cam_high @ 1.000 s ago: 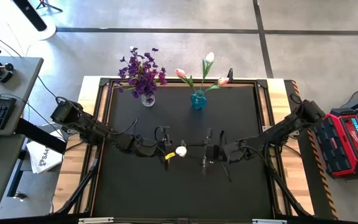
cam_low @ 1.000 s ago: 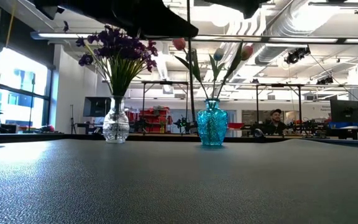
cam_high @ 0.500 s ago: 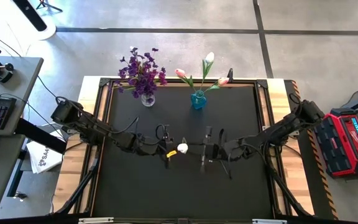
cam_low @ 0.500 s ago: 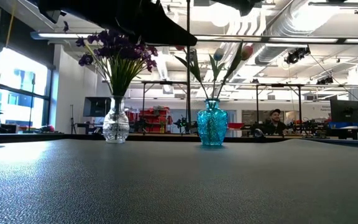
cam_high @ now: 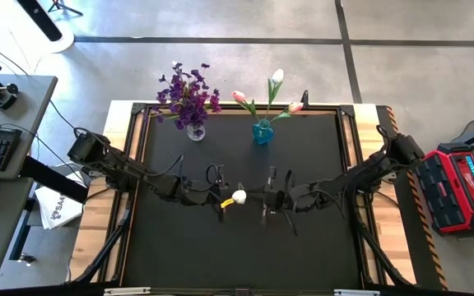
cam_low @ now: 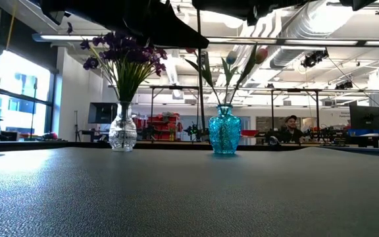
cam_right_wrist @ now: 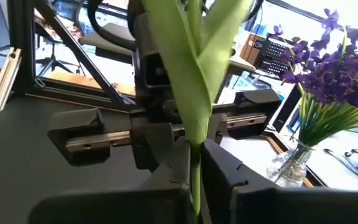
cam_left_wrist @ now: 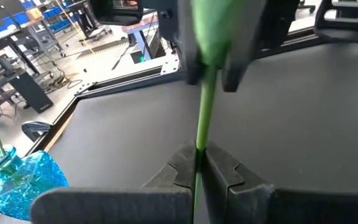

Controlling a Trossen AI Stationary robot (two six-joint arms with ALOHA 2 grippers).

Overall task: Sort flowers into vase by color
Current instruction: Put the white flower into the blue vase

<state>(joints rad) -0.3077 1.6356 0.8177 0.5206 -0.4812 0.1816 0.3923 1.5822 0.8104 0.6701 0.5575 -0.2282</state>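
In the low view both arms are cut off by the top edge, and the held tulip's (cam_high: 239, 197) bloom is hidden.

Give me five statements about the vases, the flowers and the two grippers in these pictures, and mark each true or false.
1. The purple flowers stand in the clear glass vase. True.
2. The blue vase is empty. False: it holds tulips.
3. Both grippers are shut on one white tulip stem. True: left gripper and right gripper both clamp it.
4. The held tulip lies on the table. False: it hangs above it.
5. The vases stand at the table's near edge. False: the far edge.
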